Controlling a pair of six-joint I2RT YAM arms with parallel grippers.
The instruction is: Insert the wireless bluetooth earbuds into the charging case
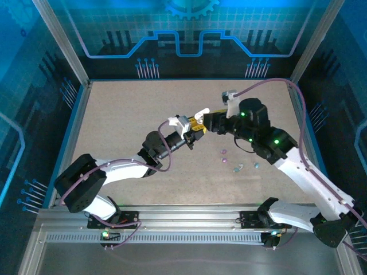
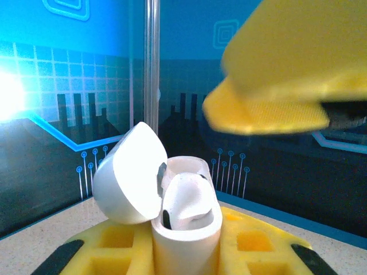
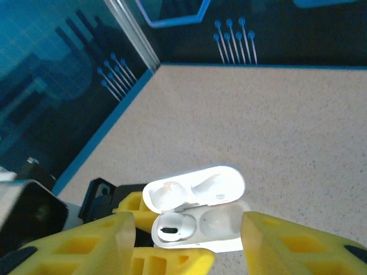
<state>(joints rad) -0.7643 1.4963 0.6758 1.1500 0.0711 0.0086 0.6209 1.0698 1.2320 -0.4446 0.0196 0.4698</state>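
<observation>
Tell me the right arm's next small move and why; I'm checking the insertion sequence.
Probably lift the right gripper and fetch a loose earbud: its jaws stand open and empty over the charging case held by the left gripper, one bud sits inside, and the second slot looks empty.

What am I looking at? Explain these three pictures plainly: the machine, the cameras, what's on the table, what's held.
Two robot arms are bolted to a table. One picture looks down from above; the other two come from cameras on the wrists, so the yellow shapes there are fingers. The left gripper is shut on a white charging case with its lid open. One earbud sits inside; the slot beside it is empty. The right gripper hangs open by the case, holding nothing. Several tiny loose earbuds lie on the table near the right arm.
</observation>
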